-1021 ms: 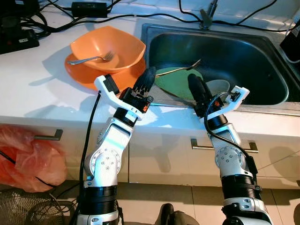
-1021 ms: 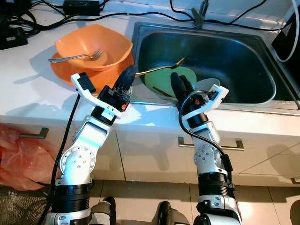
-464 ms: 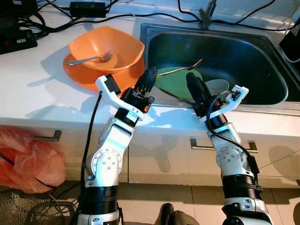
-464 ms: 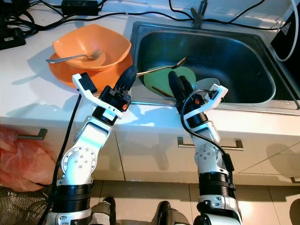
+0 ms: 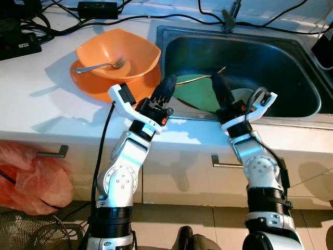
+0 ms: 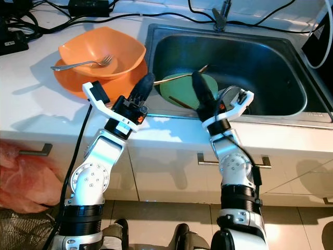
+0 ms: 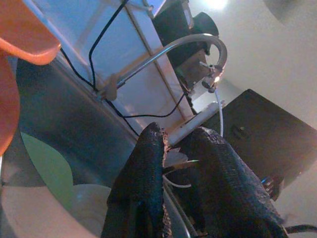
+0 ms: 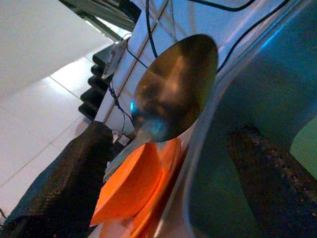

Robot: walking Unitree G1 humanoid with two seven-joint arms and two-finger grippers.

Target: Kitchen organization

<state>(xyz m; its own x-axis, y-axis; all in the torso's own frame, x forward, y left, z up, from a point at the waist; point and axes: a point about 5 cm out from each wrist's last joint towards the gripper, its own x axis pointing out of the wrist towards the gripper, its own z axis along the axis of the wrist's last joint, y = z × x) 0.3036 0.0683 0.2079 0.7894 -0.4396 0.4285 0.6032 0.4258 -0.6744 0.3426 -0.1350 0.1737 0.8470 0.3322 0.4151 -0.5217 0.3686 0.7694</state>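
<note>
Reaching over the steel sink, the right gripper had its fingers spread around one metal spoon, above one green plate. Left gripper, narrowly parted, hovered beside one orange bowl holding one fork.

White counter with orange plate, steel sink.

Bowl with fork on counter, left of sink with plate.

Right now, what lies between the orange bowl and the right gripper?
In the left eye view, the left gripper and the sink's left rim lie between the orange bowl and the right gripper.
</note>
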